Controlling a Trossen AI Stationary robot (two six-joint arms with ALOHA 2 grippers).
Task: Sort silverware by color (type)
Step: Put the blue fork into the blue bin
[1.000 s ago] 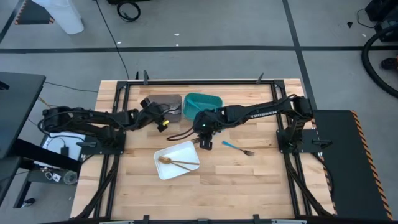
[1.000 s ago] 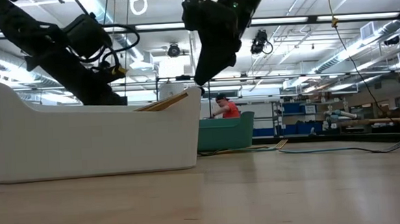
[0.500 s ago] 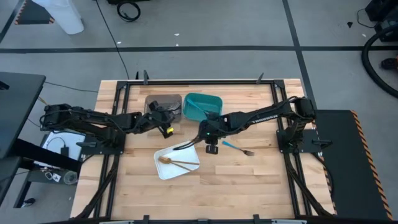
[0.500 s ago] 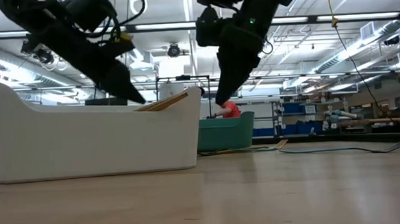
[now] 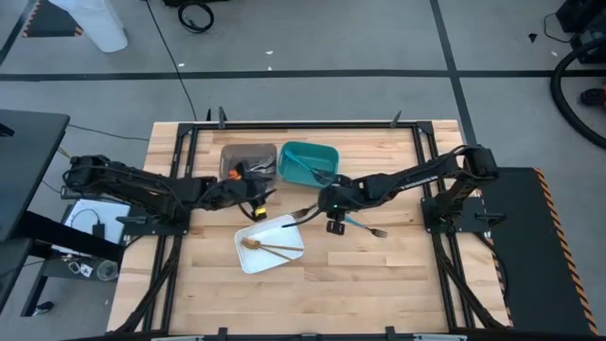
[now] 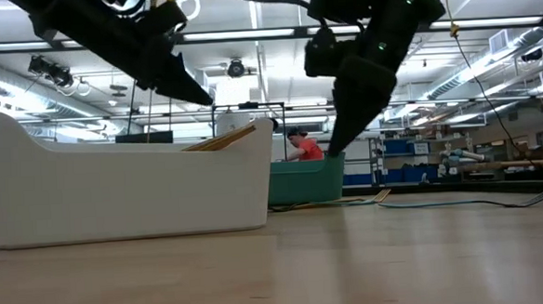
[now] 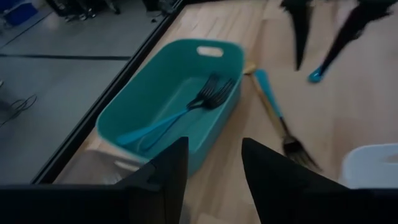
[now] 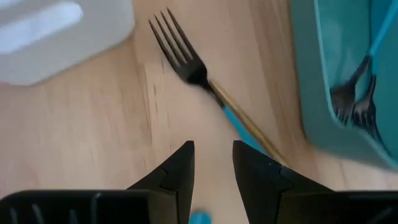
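While your right gripper (image 8: pixel 211 163) hung parted and empty, the slim teal-handled fork (image 8: pixel 205 81) showed dark metal tines.

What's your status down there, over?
Left gripper open, empty, facing teal bin. Right gripper open, empty, above loose fork. Some teal forks binned. Nothing blocking.

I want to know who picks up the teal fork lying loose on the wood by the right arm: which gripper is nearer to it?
Right. The right gripper hangs right beside the teal fork; the left gripper is across the table, by the grey bin.
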